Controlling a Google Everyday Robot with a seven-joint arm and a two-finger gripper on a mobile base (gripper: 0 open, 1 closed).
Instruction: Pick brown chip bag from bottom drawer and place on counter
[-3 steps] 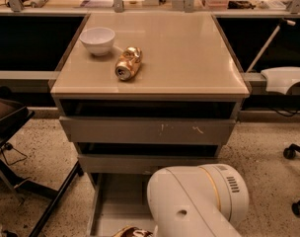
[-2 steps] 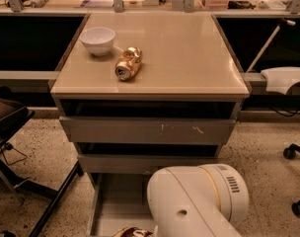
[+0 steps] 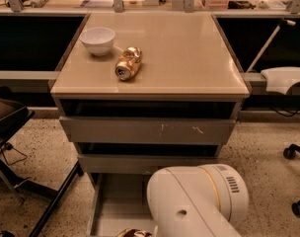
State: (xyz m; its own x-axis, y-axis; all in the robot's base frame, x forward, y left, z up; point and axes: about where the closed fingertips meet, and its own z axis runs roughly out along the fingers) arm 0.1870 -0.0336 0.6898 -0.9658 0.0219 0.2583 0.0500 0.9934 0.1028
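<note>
Only a crinkly brown sliver of the bag (image 3: 132, 232) shows, on the flat grey metal floor of the open drawer (image 3: 115, 201). Over the drawer's right side bulks the rounded white arm (image 3: 197, 201), which hides the gripper, so I cannot tell its state. Above the drawer, the glossy beige counter (image 3: 189, 53) bears a crushed gold can (image 3: 128, 63) and a white bowl (image 3: 97, 39).

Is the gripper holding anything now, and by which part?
Cannot tell. The gripper is out of view beneath the white arm housing over the bottom drawer; only a bit of the brown chip bag shows at the lower edge.
</note>
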